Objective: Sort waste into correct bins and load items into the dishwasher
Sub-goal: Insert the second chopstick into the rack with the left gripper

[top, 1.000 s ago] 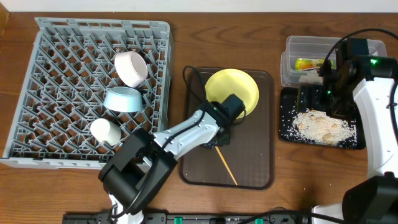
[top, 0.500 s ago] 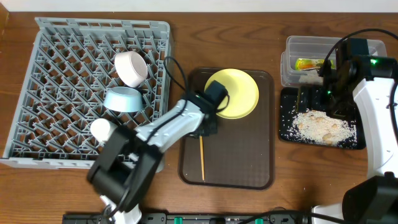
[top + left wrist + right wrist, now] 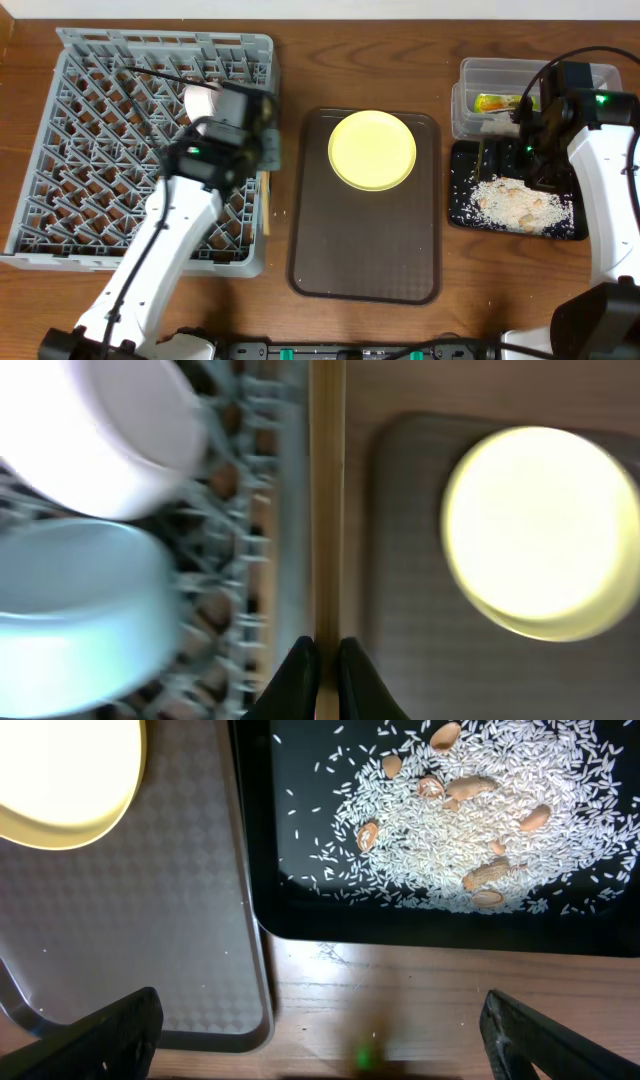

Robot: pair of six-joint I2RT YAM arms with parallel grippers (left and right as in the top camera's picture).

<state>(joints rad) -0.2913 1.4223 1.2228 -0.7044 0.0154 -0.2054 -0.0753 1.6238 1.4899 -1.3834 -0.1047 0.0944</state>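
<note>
Left fingers (image 3: 302, 668) pinch chopstick (image 3: 327, 510) — above rack (image 3: 292, 480) rim

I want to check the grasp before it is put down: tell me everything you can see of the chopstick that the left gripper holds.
The chopstick is a thin, straight stick of pale, plain wood. The left gripper is shut on it, with one dark fingertip on each side near one end. It runs along the right rim of the grey dish rack, on the side facing the brown serving tray. Whether it touches the rim cannot be told. Only one stick is visible.
</note>
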